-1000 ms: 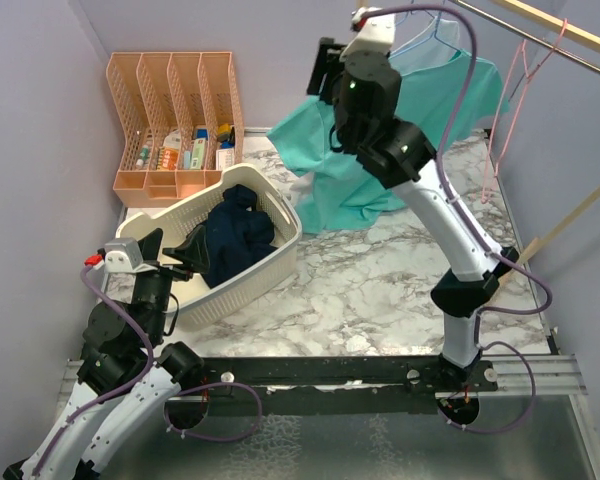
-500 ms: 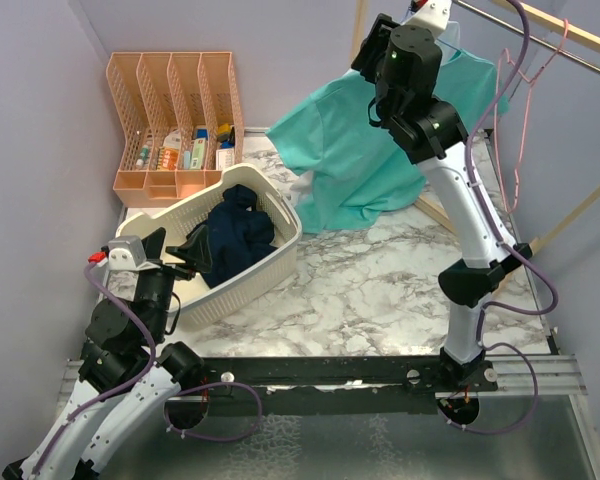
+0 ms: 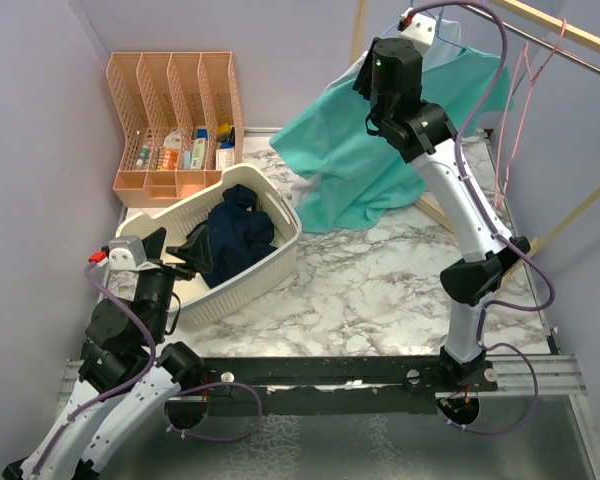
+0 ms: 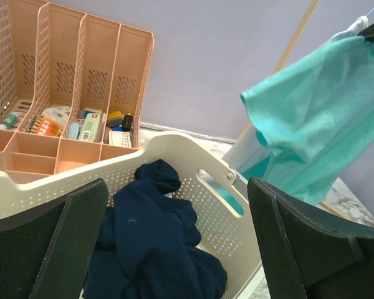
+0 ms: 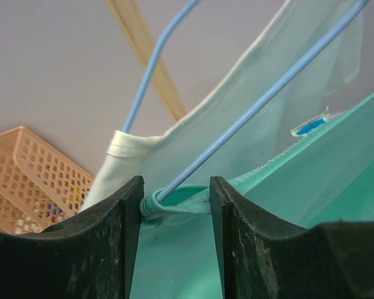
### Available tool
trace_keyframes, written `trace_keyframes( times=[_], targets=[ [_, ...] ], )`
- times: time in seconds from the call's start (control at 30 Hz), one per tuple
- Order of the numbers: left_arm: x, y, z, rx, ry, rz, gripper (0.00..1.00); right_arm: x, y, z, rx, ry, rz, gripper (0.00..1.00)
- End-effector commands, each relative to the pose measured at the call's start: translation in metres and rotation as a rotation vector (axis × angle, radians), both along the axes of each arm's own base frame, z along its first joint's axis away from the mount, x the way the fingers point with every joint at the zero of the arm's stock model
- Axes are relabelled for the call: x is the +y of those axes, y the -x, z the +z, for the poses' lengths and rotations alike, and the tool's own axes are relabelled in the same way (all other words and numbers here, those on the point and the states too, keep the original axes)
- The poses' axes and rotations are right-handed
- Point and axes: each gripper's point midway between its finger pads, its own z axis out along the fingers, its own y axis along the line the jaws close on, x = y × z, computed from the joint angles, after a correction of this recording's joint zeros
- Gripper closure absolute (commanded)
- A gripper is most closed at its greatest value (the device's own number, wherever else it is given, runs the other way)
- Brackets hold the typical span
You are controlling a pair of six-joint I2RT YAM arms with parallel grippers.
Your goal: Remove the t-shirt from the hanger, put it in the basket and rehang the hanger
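Observation:
The teal t-shirt (image 3: 350,170) hangs at the back right on a blue wire hanger (image 5: 262,99) and also shows in the left wrist view (image 4: 311,124). My right gripper (image 3: 368,78) is raised at its collar. In the right wrist view the jaws (image 5: 176,205) stand partly apart. The rolled teal collar (image 5: 181,204) and the hanger wire lie between them, and the collar touches the left finger. My left gripper (image 3: 180,250) is open and empty (image 4: 177,243), low at the left over the basket.
A white laundry basket (image 3: 285,262) holds a dark navy garment (image 3: 235,235). A peach desk organiser (image 3: 175,110) stands at the back left. A paler garment (image 5: 174,143) hangs behind the teal one. A pink hanger (image 3: 520,80) hangs from the wooden rail (image 3: 565,28).
My right arm has swung from in front of the t-shirt up and right to its collar, then settled slightly left. The shirt's left side has stayed about where it was. The left arm has not moved.

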Motion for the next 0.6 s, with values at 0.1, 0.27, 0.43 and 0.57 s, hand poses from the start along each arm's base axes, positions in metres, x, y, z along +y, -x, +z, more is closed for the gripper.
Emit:
trace_keyframes(
  times=[0.1,0.27,0.43,0.57],
  targets=[
    [-0.005,-0.001,0.0,0.001,-0.007,-0.025,0.03,-0.04,0.015,-0.017,0.079,0.048,-0.079,0.54],
    [-0.007,-0.001,-0.001,0.003,-0.009,-0.03,0.03,-0.06,0.038,-0.014,0.077,0.065,-0.105,0.55],
    [-0.008,-0.002,-0.001,0.004,-0.01,-0.036,0.03,-0.084,0.062,-0.008,0.071,0.107,-0.148,0.55],
    [-0.01,-0.002,0.0,0.001,-0.01,-0.044,0.03,-0.092,0.077,-0.001,0.058,0.121,-0.138,0.54]
  ],
)
